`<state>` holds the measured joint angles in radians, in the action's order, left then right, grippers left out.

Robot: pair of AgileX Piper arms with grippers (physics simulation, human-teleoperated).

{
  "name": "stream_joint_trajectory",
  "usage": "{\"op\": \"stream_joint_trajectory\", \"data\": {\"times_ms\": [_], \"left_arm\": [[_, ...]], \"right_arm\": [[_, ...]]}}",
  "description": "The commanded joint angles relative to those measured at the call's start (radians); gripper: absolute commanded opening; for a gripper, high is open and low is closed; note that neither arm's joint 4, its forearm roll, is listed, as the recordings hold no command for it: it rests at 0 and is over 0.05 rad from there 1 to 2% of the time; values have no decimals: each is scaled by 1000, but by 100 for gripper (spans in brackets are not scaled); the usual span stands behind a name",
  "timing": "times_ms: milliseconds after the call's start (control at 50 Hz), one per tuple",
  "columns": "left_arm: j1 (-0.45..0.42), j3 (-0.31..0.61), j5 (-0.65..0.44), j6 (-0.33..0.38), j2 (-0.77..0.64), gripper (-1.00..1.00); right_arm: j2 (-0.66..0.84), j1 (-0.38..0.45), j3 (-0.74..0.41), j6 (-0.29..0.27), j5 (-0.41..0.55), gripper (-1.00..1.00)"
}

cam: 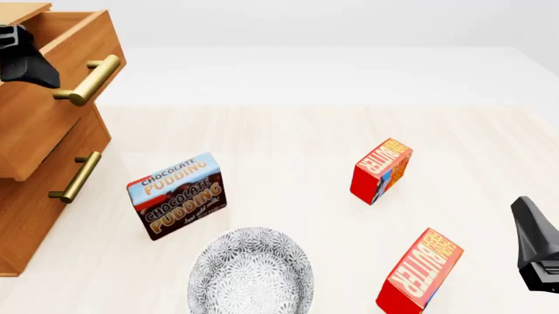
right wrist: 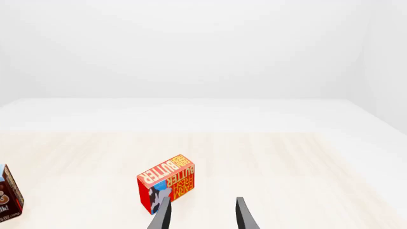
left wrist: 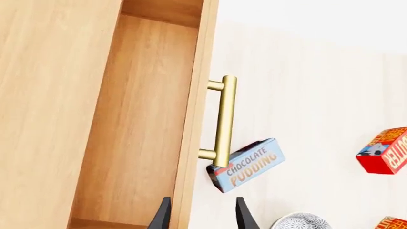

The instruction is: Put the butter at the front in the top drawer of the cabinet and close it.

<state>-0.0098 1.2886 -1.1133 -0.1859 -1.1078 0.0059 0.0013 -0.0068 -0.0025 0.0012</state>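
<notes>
Top drawer (cam: 61, 98) of cabinet (cam: 35, 216) pulled out, nothing inside. Left pincer (left wrist: 202, 214) spread above its front edge, holding nothing. Right pincer (right wrist: 202, 214) spread, unladen. Front butter (cam: 421, 271) on desk (cam: 288, 150), beside bowl (cam: 251, 273).

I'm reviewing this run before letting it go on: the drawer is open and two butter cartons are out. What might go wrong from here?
1. Two identical cartons: the right gripper lines up near the far butter, while the front butter is the target.
2. The chocolate pudding box and bowl stand between the cartons and the top drawer; a low carry may clip them.
</notes>
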Motion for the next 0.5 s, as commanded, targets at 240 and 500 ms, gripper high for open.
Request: {"op": "stream_joint_trajectory", "data": {"times_ms": [240,500], "left_arm": [[-75,-20,84,-28,-90,100],[-136,14,93,-41,-128,100]], "right_arm": [[0,0,1,1,-1,100],[0,-1,1,1,-1,100]]}}
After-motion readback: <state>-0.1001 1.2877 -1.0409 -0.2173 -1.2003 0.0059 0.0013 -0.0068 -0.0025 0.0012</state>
